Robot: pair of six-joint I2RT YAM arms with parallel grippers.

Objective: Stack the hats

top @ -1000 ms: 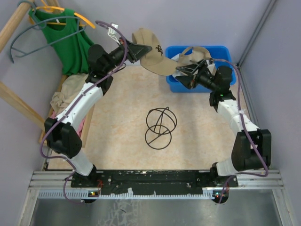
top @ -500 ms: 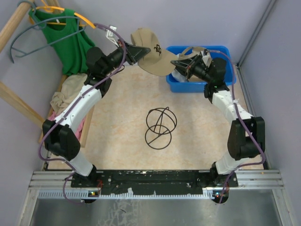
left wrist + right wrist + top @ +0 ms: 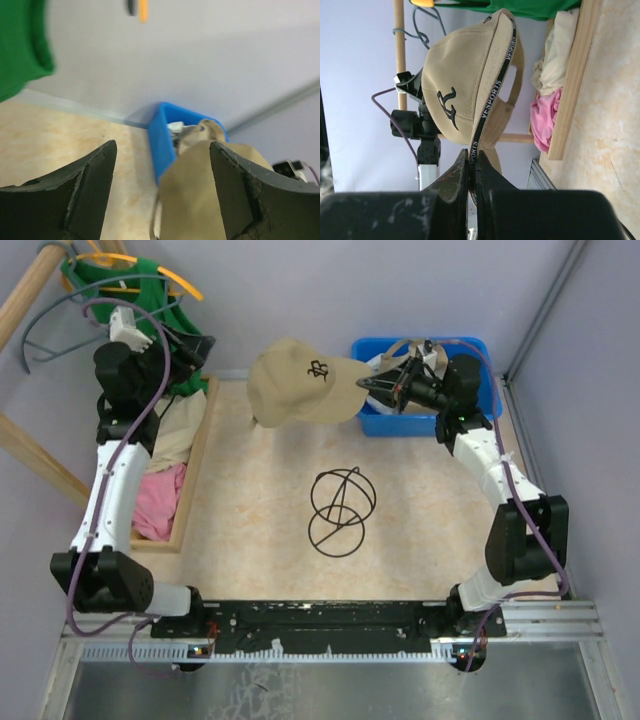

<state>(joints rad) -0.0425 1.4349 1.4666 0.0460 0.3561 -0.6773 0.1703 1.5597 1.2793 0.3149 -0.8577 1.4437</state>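
A tan hat with a dark embroidered logo hangs in the air just left of the blue bin. My right gripper is shut on its brim edge. In the right wrist view the hat rises above the closed right gripper, its black lettered trim pinched between the fingers. My left gripper stands open far to the left by the green shirt, apart from the hat. The left wrist view shows the left gripper with nothing between its fingers and the tan hat beyond. Another tan hat lies in the bin.
A dark wire-frame sphere sits mid-table. A wooden tray on the left holds beige cloth and pink cloth. A green shirt hangs on a hanger at the back left.
My left gripper opened, let go of the tan hat and swung back left. My right gripper shut on the brim, and the hat now hangs from it, lower and further left.
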